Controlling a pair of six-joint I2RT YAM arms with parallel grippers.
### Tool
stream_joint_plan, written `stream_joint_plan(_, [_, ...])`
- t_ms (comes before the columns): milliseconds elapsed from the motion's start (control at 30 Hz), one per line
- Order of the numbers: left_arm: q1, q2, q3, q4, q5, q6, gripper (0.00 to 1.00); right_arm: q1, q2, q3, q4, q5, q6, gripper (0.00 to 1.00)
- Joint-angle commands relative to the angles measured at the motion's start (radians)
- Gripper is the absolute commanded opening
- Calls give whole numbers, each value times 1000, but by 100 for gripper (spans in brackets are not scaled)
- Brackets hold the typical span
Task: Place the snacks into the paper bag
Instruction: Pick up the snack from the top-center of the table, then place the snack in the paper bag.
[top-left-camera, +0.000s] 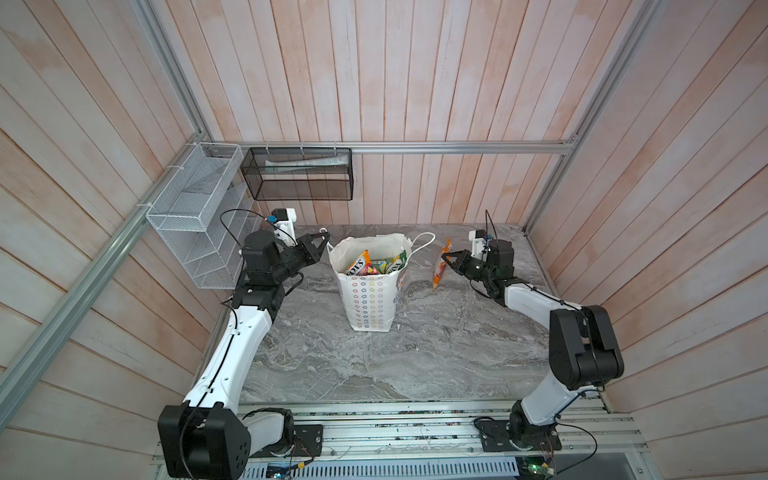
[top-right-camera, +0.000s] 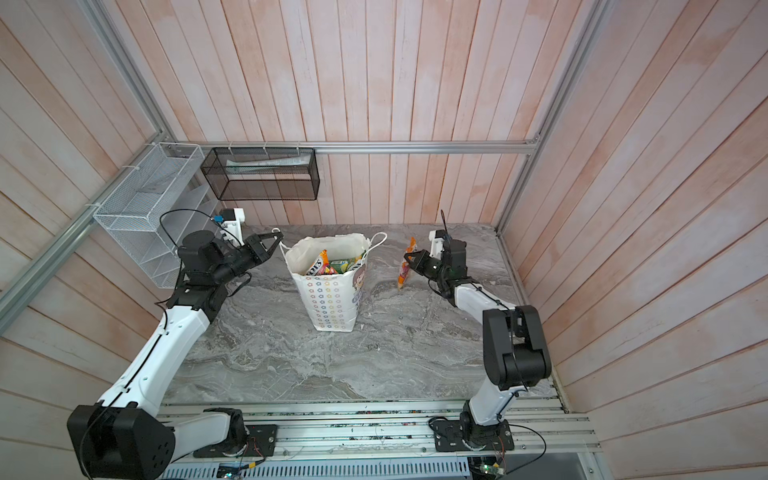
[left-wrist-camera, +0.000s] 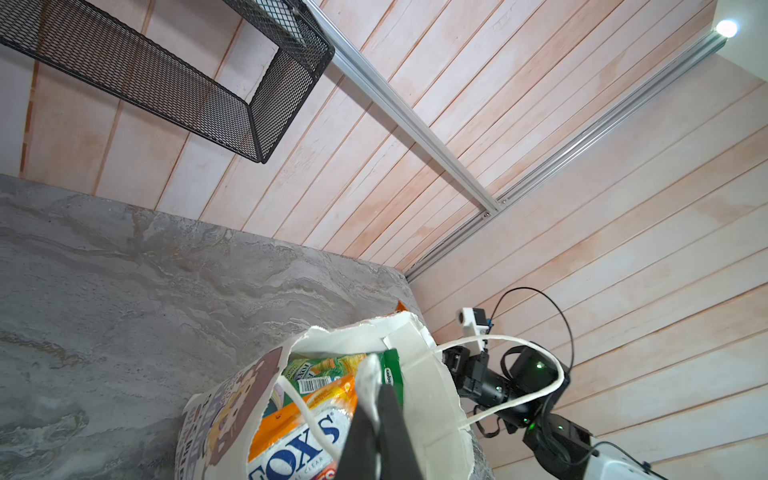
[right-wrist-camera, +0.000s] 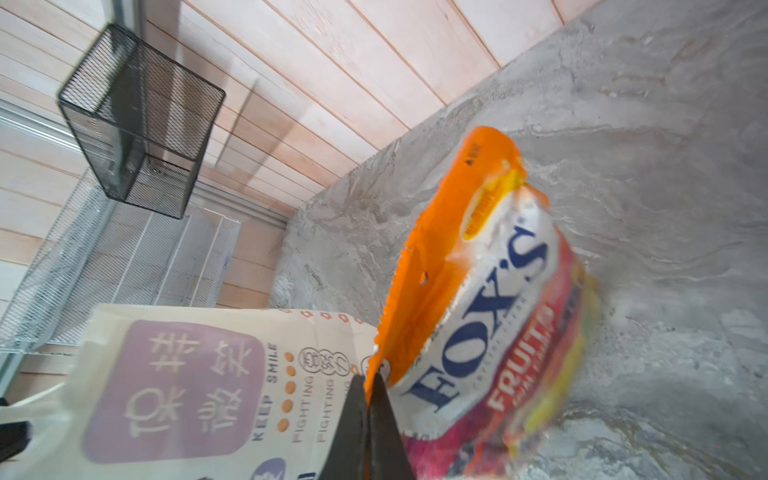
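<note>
Your left hand is pinching the paper bag by its handle, your right hand is gripping an orange FOX'S pouch just beside it

White paper bag w/ pastel flower print, purple label; orange-pink pouch; grey marbled table.

Robot test cell — aluminium frame, plank walls, two arms bolted to rail.

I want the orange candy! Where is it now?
In both top views the orange pouch hangs pinched in the right end effector, just to the right of the paper bag.
</note>
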Motion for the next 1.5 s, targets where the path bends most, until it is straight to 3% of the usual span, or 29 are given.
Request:
stream_joint_plan(0, [4,-31,19,24,-13,25,0,-4,-135,10,-29,61,8,0])
stream_joint_plan(233, [10,-28,14,44,19,-7,0,31,-320,102,-160,145,-35,0])
stream_joint_plan(567, [40,-18,-1,86,55,-57,0,185,-371,343,-277,279,-146,0])
stream_joint_plan(767, [44,-22,-5,97,64,-69,0,347,-301,529,-317,376,-252,0])
stream_joint_plan(1000, [46,-23,-8,100,65,-74,0,479,-164,749,-364,407,-325,0])
stream_joint_plan(1467, [54,-21,-10,101,63,-77,0,572,-1,866,-348,351,-304,0])
